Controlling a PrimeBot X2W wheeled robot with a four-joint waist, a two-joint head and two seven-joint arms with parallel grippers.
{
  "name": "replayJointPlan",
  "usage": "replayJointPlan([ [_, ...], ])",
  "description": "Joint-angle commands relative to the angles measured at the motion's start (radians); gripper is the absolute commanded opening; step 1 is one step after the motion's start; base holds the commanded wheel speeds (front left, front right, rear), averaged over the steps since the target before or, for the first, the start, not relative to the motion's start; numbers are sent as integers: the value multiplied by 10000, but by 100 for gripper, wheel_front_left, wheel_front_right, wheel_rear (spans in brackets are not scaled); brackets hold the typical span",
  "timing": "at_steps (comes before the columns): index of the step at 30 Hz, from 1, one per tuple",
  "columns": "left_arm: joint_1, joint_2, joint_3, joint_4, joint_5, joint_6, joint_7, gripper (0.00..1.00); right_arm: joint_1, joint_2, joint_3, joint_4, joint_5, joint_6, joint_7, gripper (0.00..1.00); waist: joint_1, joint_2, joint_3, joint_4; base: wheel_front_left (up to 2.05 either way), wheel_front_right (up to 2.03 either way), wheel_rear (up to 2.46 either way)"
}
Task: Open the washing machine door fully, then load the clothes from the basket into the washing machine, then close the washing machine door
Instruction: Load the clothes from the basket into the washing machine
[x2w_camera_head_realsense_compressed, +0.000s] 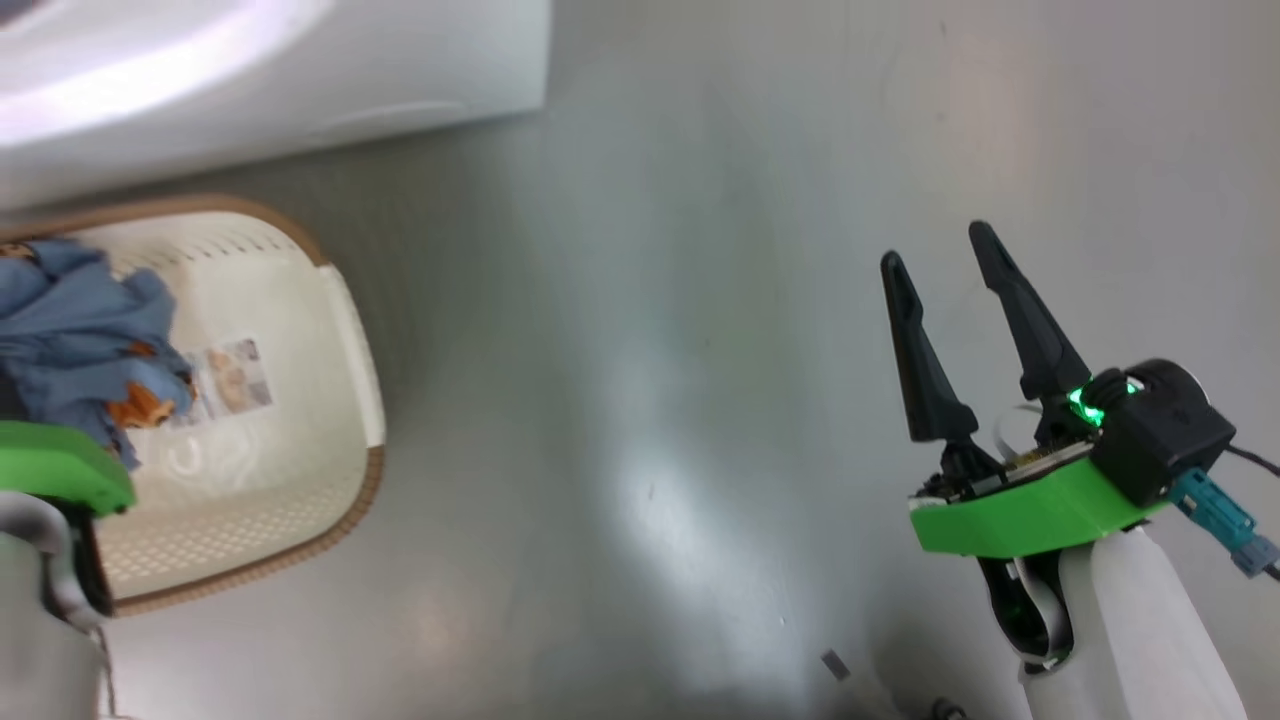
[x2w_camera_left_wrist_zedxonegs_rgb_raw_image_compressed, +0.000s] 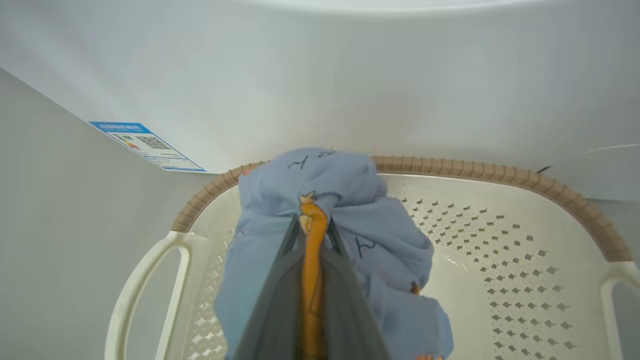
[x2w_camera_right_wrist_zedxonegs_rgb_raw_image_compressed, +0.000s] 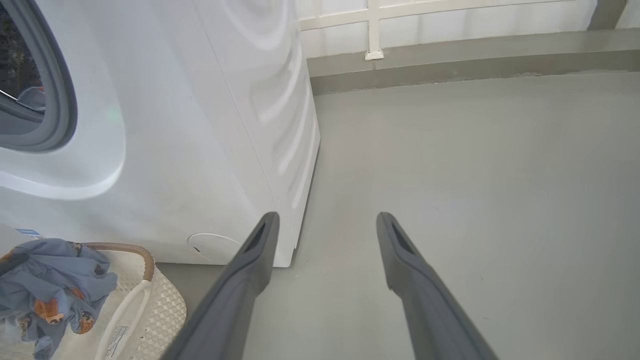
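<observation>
Since the left tool (x2w_camera_left_wrist_zedxonegs_rgb_raw_image_compressed: 312, 225) is pinched shut on the blue clothes (x2w_camera_left_wrist_zedxonegs_rgb_raw_image_compressed: 372, 235) over the basket (x2w_camera_left_wrist_zedxonegs_rgb_raw_image_compressed: 500, 172) — the right tool (x2w_camera_right_wrist_zedxonegs_rgb_raw_image_compressed: 326, 216) hangs with fingers apart — loading looks under way, and next they need lifting into the washing machine (x2w_camera_right_wrist_zedxonegs_rgb_raw_image_compressed: 200, 150).

Blue QR-code sticker (x2w_camera_left_wrist_zedxonegs_rgb_raw_image_compressed: 147, 146) on washing machine (x2w_camera_left_wrist_zedxonegs_rgb_raw_image_compressed: 350, 75), print unreadable, label (x2w_camera_head_realsense_compressed: 228, 378) in basket (x2w_camera_head_realsense_compressed: 350, 330) illegible

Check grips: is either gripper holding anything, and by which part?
The left gripper pinches the clothes by an orange-printed fold; the right gripper is open, empty.
</observation>
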Motion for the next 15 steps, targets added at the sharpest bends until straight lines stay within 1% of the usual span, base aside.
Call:
replayJointPlan([
  [1,614,253,471,-608,254,124,-122,0,513,24,85,-174,-113,88,-17,100,0,0,-1014,596,0,0,0],
  [9,2130,-690,968,-2770,994,137,-123,0,1120,24,-342,-243,-328,88,360,100,0,0,-2493,1007,0,0,0],
  [15,3349,-1148,900,-4286,1464,84,-123,0,1624,24,-365,-271,-394,88,666,100,0,0,-3605,1125,0,0,0],
])
